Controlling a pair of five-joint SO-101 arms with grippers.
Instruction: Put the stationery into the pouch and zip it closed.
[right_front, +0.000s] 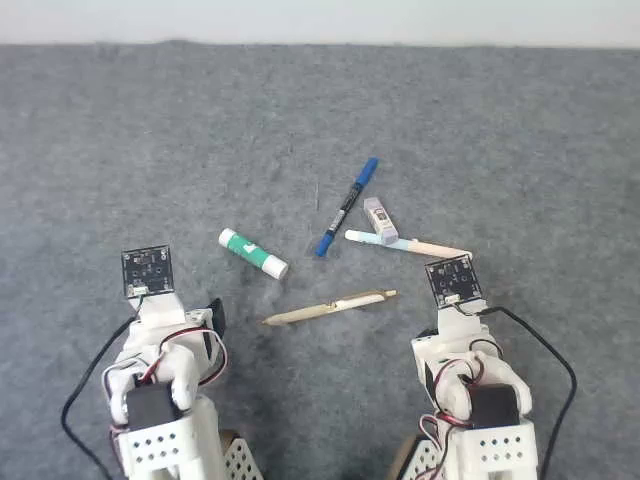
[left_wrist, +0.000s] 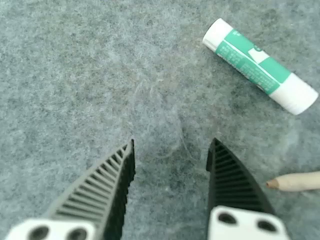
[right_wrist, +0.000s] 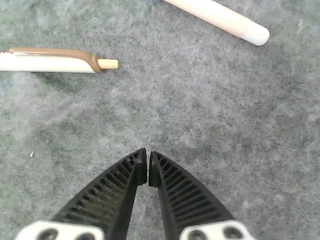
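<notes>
Five pieces of stationery lie loose on the grey felt table (right_front: 500, 120), grouped around the middle of the high view. A green-and-white glue stick (right_front: 253, 253) is left of centre and a blue marker (right_front: 347, 206) slants up above centre. A small white block (right_front: 380, 220), perhaps an eraser, sits just right of the marker, with a pastel pen (right_front: 405, 243) beneath it. A beige pen (right_front: 330, 307) lies lowest, below centre. The arms sit at the lower left and lower right.

The left gripper (left_wrist: 172, 150) hangs over bare felt with its jaws spread apart, the glue stick (left_wrist: 260, 72) nearby at the upper right of its view. The right gripper (right_wrist: 148, 162) has its jaws pressed together on nothing, between the beige pen (right_wrist: 50, 60) at upper left and the pastel pen (right_wrist: 220, 17) at the top.

Nothing is lifted, so the job looks to be at its first pick. Next, the left arm likely needs to advance, straddle the glue stick across its width and close, before any carry to the pouch
</notes>
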